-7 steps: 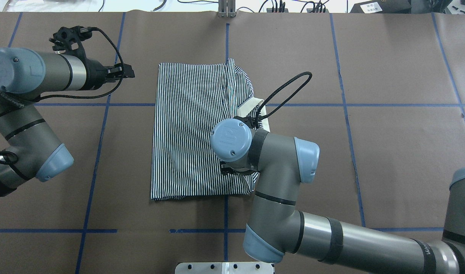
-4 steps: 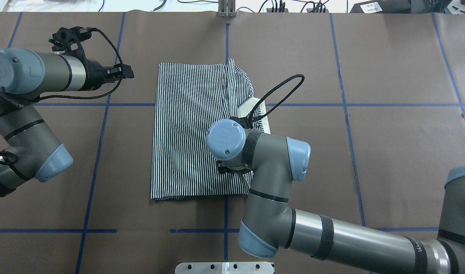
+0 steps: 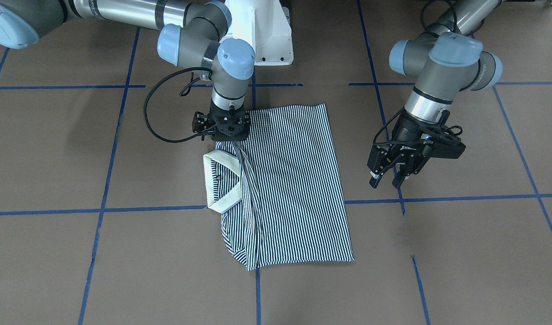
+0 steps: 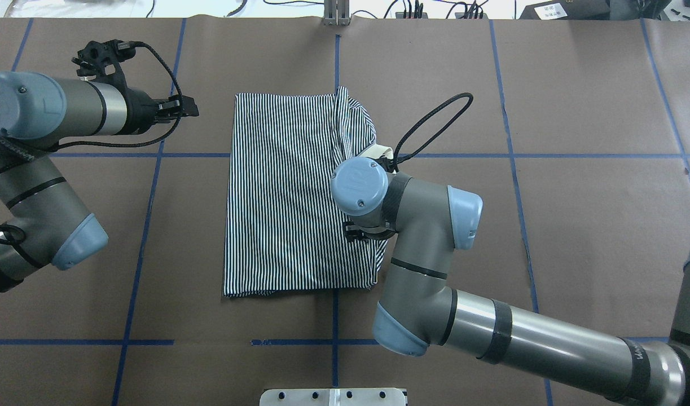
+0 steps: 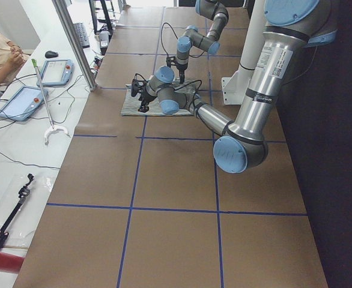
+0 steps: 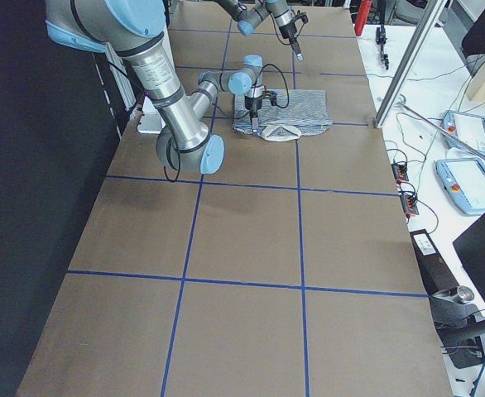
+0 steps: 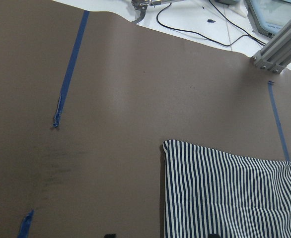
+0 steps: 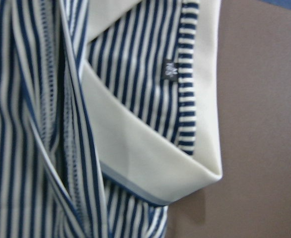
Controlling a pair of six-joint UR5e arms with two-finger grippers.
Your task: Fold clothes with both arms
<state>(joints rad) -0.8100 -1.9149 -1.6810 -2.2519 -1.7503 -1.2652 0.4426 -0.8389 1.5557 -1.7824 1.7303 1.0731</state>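
Right gripper (image 3: 226,134): low over shirt (image 3: 294,189) at its upper-left edge, just above collar (image 3: 211,180); grip cannot be told.
Left gripper (image 3: 386,181): fingers spread, empty, right of shirt.
Shirt: flat, frame centre.
Done: sides apparently folded into a narrow panel.
Left: collar juts out; crosswise fold already made.

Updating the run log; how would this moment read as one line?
shirt: folded | collar: robot's right edge | right gripper: at shirt near collar, jaws unclear | left gripper: open, off shirt
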